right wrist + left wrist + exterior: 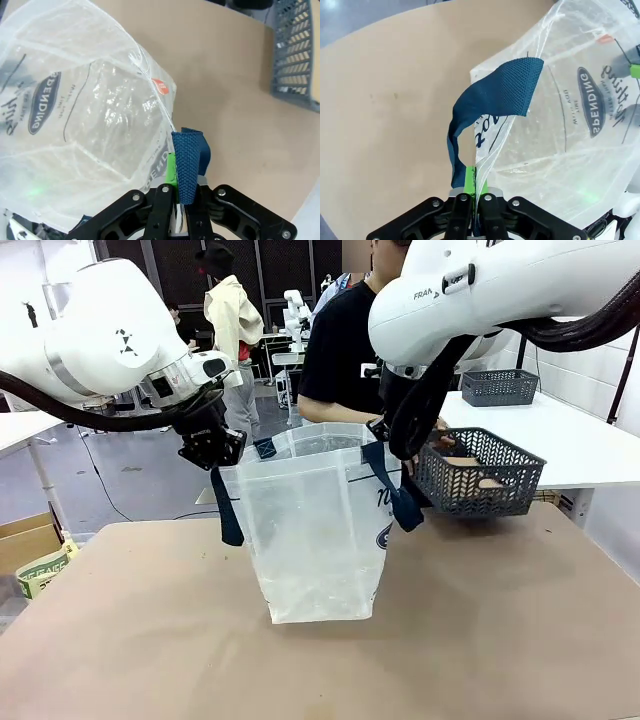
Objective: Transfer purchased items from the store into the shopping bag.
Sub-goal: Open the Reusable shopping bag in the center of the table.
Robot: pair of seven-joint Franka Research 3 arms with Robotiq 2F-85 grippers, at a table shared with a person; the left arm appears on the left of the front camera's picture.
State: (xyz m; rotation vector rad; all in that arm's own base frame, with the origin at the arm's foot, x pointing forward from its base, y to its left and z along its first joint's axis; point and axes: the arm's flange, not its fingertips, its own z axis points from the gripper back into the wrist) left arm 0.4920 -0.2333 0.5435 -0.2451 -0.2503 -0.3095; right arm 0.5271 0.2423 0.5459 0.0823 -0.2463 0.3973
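The translucent shopping bag [315, 530] stands open in the middle of the table, held at both ends of its rim. My left gripper [214, 462] [474, 184] is shut on the bag's left rim beside a navy strap [495, 95]. My right gripper [385, 440] [177, 192] is shut on the right rim and its strap [187, 160]. A person holds the dark grey basket [478, 475] [297, 50] in the air just right of the bag, with a hand [440, 436] at its rim. A brown item [462, 462] shows inside the basket. A small red patch [161, 86] shows at the bag's edge.
A second grey basket [498, 387] sits on the white table at the back right. The brown tabletop [480, 640] lies bare around the bag. A cardboard box [35, 560] stands off the table's left edge. Other people stand far behind.
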